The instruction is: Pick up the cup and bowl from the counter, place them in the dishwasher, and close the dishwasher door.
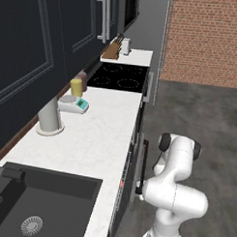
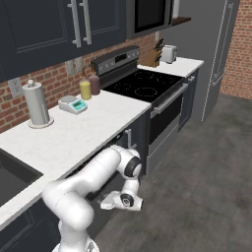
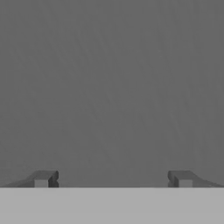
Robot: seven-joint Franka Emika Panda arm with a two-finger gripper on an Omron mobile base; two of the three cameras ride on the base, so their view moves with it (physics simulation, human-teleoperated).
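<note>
Gripper (image 3: 113,179) spread wide, fingertips (image 3: 43,179) far apart, holding nothing, facing a flat dark grey surface that fills the hand view. Arm folded low in front of the counter (image 2: 74,140), hand down at the dark dishwasher door (image 2: 106,189) below its edge. Cup and bowl nowhere visible.

Red brick wall (image 1: 205,41) at rear; dark grey floor (image 2: 197,197); dark upper cabinets (image 2: 44,24); black stove (image 2: 145,86).
</note>
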